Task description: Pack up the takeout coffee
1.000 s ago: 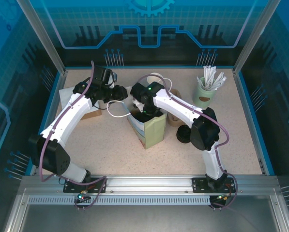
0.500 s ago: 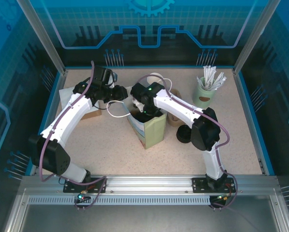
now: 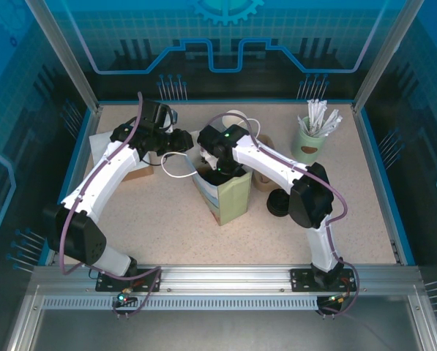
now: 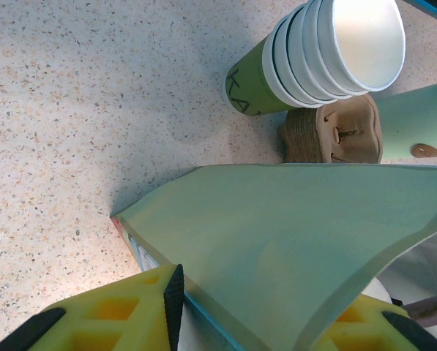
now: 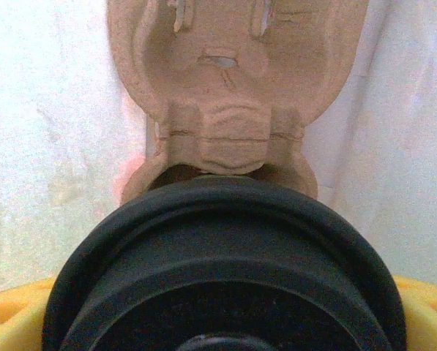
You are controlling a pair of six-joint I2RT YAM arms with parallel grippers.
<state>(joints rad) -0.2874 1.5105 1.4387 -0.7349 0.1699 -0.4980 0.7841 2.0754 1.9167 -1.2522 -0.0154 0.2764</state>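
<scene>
Currently left gripper (image 4: 240, 322) is part open around upper edge of green paper bag (image 3: 229, 199), with yellow fingers (image 4: 123, 314) on both sides of bag wall. Bag stands upright near middle of table (image 3: 152, 219). Right gripper (image 3: 222, 170) reaches down into bag mouth, jaws wide, closed around coffee cup (image 5: 225, 263) with black lid. Cup is inside bag, over brown cardboard carrier (image 5: 229, 80); touching or not, cannot tell. Stack of empty cups (image 4: 328, 51) on table near bag.

Cut-off dark lettering on green cup (image 4: 249, 82)
</scene>
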